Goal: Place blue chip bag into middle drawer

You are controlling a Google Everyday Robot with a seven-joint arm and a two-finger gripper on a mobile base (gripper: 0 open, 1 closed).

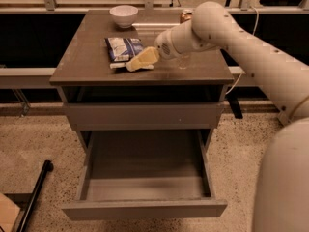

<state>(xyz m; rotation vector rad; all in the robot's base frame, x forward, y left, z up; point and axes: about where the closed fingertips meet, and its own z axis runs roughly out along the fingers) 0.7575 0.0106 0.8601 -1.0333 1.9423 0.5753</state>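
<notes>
The blue chip bag [122, 48] lies flat on the top of the grey cabinet [82, 64], left of centre. My gripper [134, 64] reaches in from the right, low over the cabinet top, at the bag's near right corner. It touches or nearly touches the bag's edge; I cannot tell which. The middle drawer [145, 161] is pulled out wide open below, with a bare grey inner floor.
A white bowl [123, 15] stands at the back of the cabinet top. A brown can [185, 16] shows partly behind my arm at the back right. A shallower drawer front [145, 115] above the open drawer is closed. A black bar [34, 197] lies on the floor at the left.
</notes>
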